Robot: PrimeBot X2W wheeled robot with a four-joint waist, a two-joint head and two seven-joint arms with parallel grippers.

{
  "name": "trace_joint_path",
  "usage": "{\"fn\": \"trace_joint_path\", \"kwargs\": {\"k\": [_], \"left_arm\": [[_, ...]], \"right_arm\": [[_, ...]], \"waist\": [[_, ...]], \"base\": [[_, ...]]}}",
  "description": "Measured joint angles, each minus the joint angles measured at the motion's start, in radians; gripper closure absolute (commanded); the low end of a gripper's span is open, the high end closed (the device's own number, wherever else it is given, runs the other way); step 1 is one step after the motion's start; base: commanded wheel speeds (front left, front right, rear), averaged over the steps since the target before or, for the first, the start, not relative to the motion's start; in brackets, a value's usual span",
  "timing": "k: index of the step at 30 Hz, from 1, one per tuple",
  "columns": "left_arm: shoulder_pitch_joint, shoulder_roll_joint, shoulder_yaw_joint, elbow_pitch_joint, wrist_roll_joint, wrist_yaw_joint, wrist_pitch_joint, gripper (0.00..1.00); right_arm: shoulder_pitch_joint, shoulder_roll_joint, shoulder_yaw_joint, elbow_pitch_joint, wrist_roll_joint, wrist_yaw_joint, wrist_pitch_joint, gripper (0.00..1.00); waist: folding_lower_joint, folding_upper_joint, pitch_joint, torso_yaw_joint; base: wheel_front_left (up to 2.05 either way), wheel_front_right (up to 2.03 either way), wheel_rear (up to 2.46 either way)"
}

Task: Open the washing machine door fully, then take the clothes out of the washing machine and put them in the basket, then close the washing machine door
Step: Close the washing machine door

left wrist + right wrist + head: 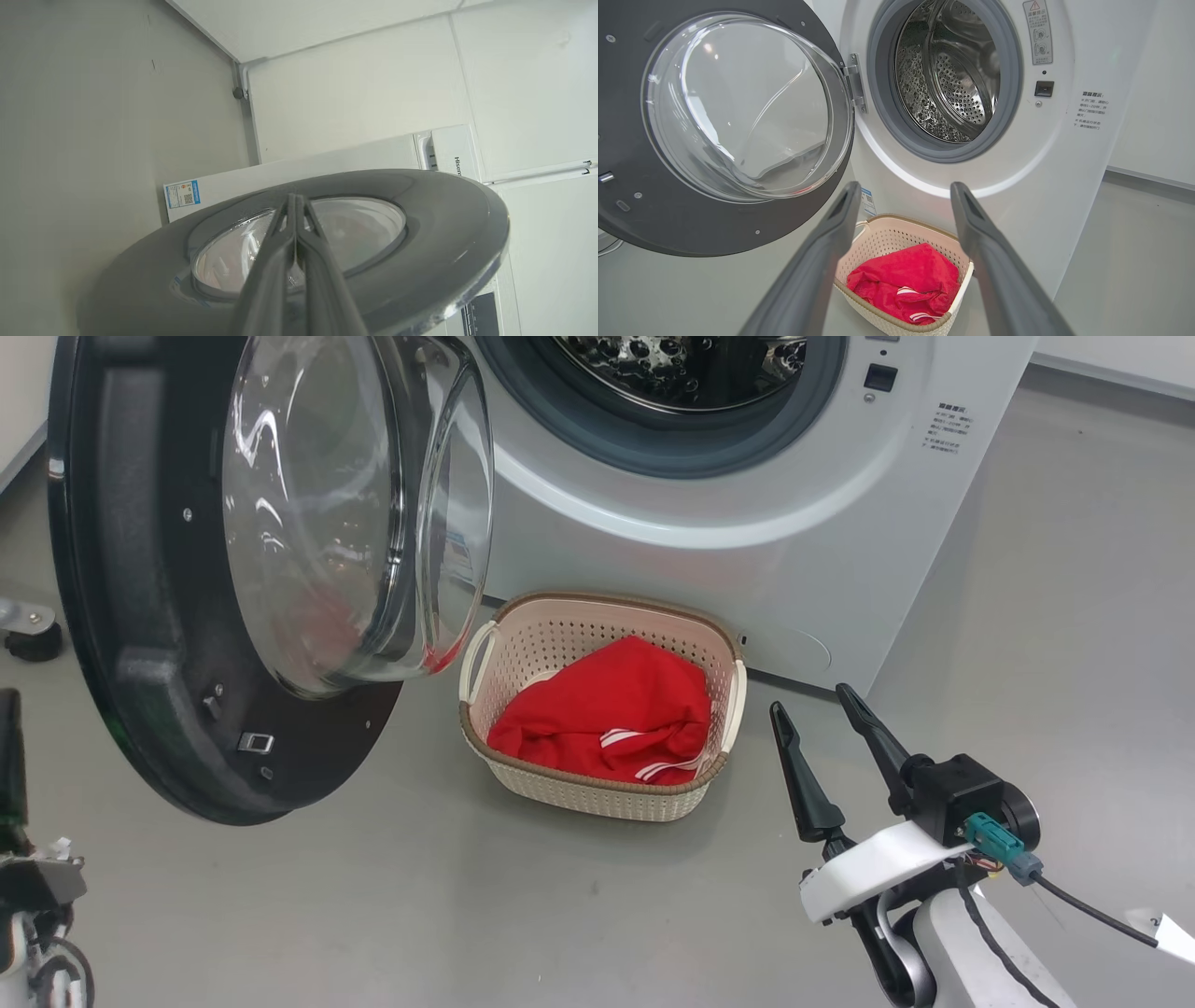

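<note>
On the grey floor [373, 896], close against the front of the white washing machine [747, 551], you have the cream basket [551, 649] with the red clothes [607, 709] heaped inside it. One garment shows thin white stripes toward the near rim. To the basket's left, the washing machine door [121, 616] stands swung open on its hinge, and its bulging glass bowl faces the basket. Behind it, the grey rubber ring and the dimpled steel drum [952, 79] lie open to your right wrist camera.

Your right gripper [810, 698] hangs just right of the basket with its two dark fingers spread wide and nothing between them. In its own view, those fingers frame the basket and the machine's lower front.

Your left gripper [296, 198] has its fingers pressed flat together, empty, with the tips still short of the door's outer glossy face near the window.
</note>
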Motion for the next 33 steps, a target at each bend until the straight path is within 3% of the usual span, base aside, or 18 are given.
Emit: {"fn": "trace_joint_path", "kwargs": {"k": [10,16,33], "left_arm": [[-0.026,-0.018,-0.002,-0.021,-0.195,0.086,0.234,1.0],[-0.026,-0.01,-0.002,-0.042,-0.219,0.128,0.315,1.0],[0.051,-0.03,-0.016,-0.137,-0.319,0.143,0.465,1.0]], "right_arm": [[0.0,0.0,0.001,0.0,0.0,0.0,0.0,0.0],[0.0,0.0,0.007,0.001,0.0,0.0,0.0,0.0],[-0.002,0.001,0.028,0.008,0.0,0.002,0.0,0.0]], "waist": [[0.0,0.0,0.008,-0.009],[0.0,0.0,0.012,-0.018],[0.0,0.0,0.014,-0.081]], "base": [[0.0,0.0,0.0],[0.0,0.0,0.0],[0.0,0.0,0.0]]}}
